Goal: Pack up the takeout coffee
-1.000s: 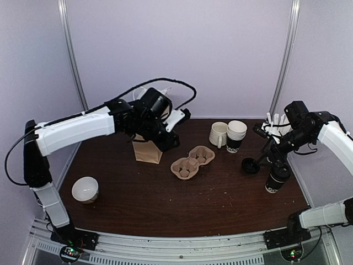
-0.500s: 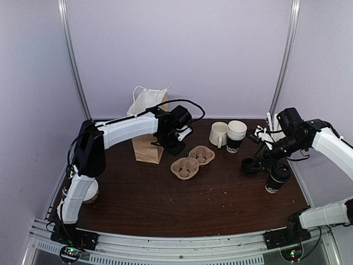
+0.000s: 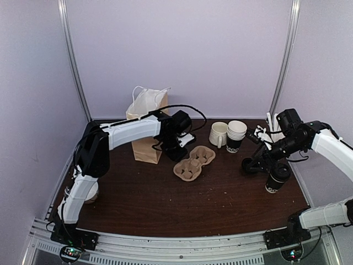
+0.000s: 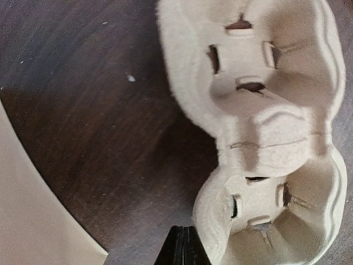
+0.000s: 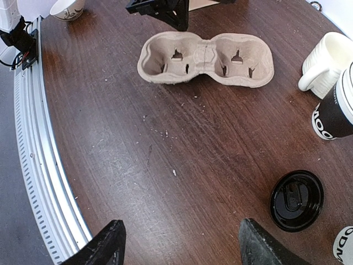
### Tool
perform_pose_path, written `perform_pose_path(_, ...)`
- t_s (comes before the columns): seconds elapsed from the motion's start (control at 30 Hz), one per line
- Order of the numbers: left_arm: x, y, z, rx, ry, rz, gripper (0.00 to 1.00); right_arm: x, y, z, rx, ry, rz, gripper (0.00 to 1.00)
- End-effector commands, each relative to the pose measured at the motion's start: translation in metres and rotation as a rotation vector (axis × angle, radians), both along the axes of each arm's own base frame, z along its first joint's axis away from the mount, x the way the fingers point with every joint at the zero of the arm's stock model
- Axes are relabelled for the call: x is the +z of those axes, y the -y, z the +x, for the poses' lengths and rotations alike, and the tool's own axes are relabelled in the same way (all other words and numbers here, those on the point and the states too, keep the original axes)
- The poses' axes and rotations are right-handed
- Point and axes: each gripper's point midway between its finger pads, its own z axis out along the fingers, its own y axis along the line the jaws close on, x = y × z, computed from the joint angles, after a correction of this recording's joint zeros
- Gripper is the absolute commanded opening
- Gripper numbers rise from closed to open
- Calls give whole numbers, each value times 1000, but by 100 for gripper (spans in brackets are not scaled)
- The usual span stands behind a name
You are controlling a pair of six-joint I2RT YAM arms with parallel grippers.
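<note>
The takeout coffee [image 3: 277,179], a paper cup with a black band and a black lid, stands at the right of the table. It is out of sight in the right wrist view [image 5: 345,247]. My right gripper [image 3: 263,160] hangs open and empty above the table, left of the cup [image 5: 182,248]. A loose black lid [image 3: 250,164] lies on the table by it [image 5: 297,200]. The brown pulp cup carrier [image 3: 193,163] lies mid-table, both wells empty [image 5: 205,58]. My left gripper [image 3: 179,152] is shut, its tip [image 4: 185,248] right beside the carrier's rim [image 4: 265,110].
A brown paper bag [image 3: 146,124] stands behind the left arm. A white mug [image 3: 218,134] and a stack of paper cups [image 3: 236,136] stand at the back. A cup of white sticks [image 3: 273,118] is at the back right. A bowl [image 3: 85,190] is near left.
My left arm swung down from beside the bag to the carrier's near-left rim. My right gripper dropped slightly toward the loose lid.
</note>
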Motion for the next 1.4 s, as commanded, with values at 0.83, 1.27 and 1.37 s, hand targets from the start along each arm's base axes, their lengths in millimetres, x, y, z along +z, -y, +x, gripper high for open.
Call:
perform_pose_path(0.83, 171, 45, -130, -301, -45, -315, 56, -9, -4, 11, -14, -21, -1, 74)
perform_pose_path(1.27, 341, -112, -11, 296, 500, -441, 97, -17, -7, 13, -3, -30, -15, 74)
perform_pose_path(1.37, 330, -124, 9, 320, 488, -415, 98, -17, -6, 11, -4, -25, -16, 74)
